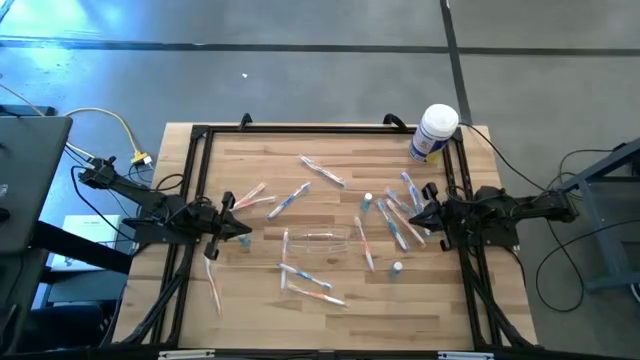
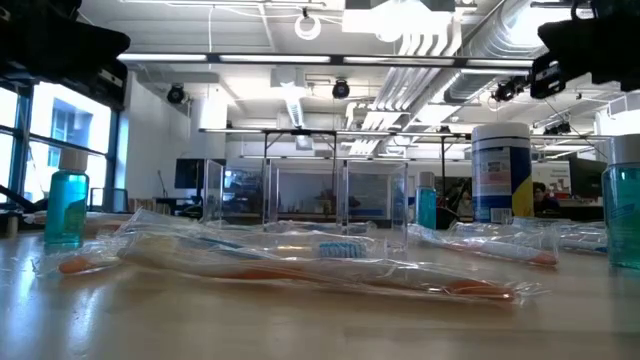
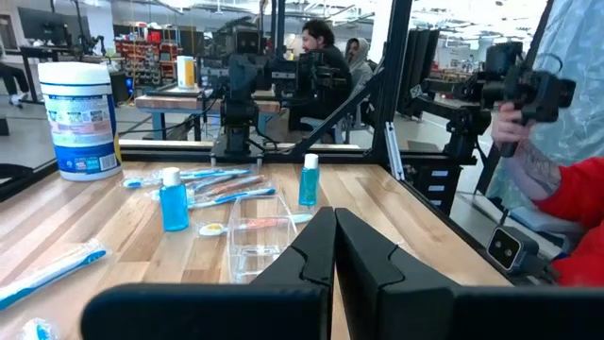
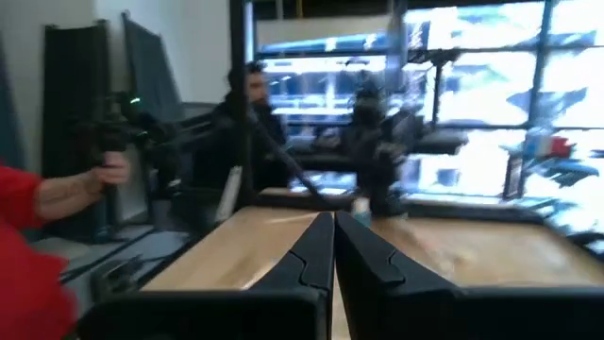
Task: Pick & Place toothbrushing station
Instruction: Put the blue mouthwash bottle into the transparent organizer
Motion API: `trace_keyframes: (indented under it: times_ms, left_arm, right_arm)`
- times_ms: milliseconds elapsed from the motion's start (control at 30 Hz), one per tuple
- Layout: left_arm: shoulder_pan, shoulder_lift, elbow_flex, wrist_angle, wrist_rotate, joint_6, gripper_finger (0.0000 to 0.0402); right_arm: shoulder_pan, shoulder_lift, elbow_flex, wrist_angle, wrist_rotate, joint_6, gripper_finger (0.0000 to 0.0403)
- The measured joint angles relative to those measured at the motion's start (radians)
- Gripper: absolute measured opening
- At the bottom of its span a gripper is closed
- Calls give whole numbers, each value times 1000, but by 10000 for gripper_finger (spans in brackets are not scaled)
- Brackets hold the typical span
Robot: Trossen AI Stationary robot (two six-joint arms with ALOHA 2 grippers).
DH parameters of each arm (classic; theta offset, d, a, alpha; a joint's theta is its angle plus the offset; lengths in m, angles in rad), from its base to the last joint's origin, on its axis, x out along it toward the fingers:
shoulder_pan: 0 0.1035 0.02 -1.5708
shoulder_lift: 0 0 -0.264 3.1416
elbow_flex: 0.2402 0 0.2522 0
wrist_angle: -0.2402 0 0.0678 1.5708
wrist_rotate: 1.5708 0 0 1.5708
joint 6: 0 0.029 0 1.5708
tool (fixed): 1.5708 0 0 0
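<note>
Nearest, a plastic-wrapped orange-handled toothbrush (image 2: 300, 270) lies across the wooden table (image 1: 250, 300). At the table's left edge, the left gripper (image 1: 237, 232) hovers with its jaws clenched on nothing, a small blue bottle (image 1: 246, 241) just beside it. Near the middle stands the small see-through plastic toothbrushing station (image 1: 318, 241), upright, touched by neither arm, with wrapped toothbrushes scattered around it. At the right edge the right gripper (image 1: 422, 213) hangs, jaws clenched and empty, beside a cluster of wrapped brushes. The big white canister with blue label (image 1: 434, 133) occupies the far right corner.
</note>
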Motion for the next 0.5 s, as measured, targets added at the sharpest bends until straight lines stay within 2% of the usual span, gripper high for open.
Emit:
trace_keyframes:
  times_ms: [100, 300, 500]
  left_arm:
    - [0, 0, 0, 0, 0, 22, 3]
    - [0, 0, 0, 1, 0, 33, 3]
    - [0, 0, 0, 0, 0, 34, 3]
  right_arm:
    - [0, 24, 54, 11, 109, -17, 4]
    - [0, 172, 159, -59, 224, 55, 4]
    - [0, 387, 252, -91, 247, 133, 4]
